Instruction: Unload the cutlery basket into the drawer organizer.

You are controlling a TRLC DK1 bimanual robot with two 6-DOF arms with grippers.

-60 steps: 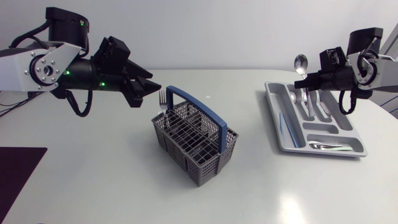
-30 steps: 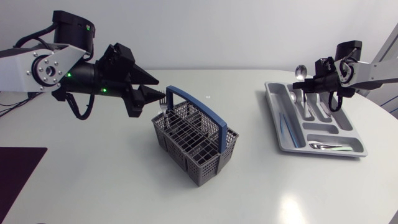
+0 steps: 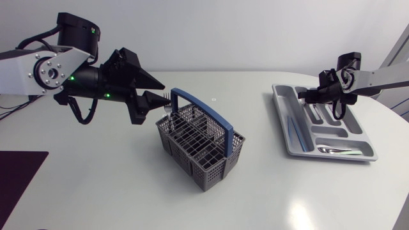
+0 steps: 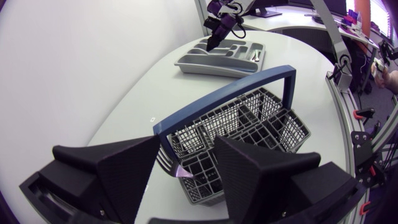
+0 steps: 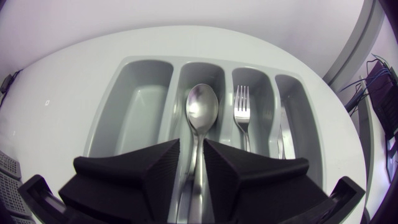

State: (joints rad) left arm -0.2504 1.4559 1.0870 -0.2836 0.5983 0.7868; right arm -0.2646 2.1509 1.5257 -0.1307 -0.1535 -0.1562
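Note:
A grey cutlery basket (image 3: 203, 145) with a blue handle (image 3: 199, 110) stands mid-table. One fork (image 3: 167, 103) stands upright in its far left corner. My left gripper (image 3: 155, 100) is level with the fork's head, open, and in the left wrist view the fork's tines (image 4: 165, 163) show between the wide-apart fingers (image 4: 124, 168), untouched. My right gripper (image 3: 304, 96) is low over the far end of the grey organizer (image 3: 287, 148). In the right wrist view a spoon (image 5: 201, 112) lies in the second slot, its stem in the gap of my right gripper (image 5: 191, 148), whose fingers stand slightly apart.
A fork (image 5: 241, 104) lies in the slot beside the spoon, and further cutlery (image 3: 337, 150) lies in the organizer's front slot. A dark mat (image 3: 16, 176) covers the table's front left corner. The basket (image 4: 249, 134) fills the space ahead of my left gripper (image 4: 186, 148).
My right arm has come down with the spoon from above the organizer into its slot, and its fingers have parted. My left gripper has edged closer to the fork.

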